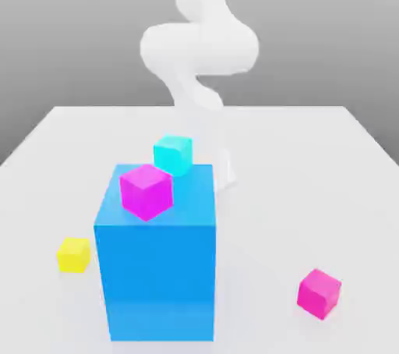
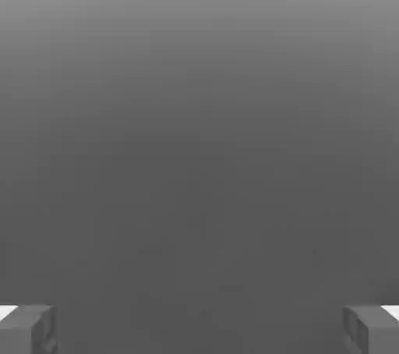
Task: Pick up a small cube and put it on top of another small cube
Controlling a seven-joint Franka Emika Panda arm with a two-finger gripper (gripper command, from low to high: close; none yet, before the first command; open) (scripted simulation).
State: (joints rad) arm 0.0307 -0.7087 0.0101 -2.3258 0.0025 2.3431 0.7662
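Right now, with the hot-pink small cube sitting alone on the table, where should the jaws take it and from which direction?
Probably from straight above, closing on two opposite vertical faces of the hot-pink small cube. It rests flat on the white table, turned slightly, so the wrist should rotate to match its faces. Nothing stands close beside it; the big blue block is well apart.

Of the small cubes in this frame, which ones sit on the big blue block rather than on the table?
Two: the purplish-magenta cube and the cyan cube rest on the blue block. The yellow cube and the hot-pink cube lie on the table.
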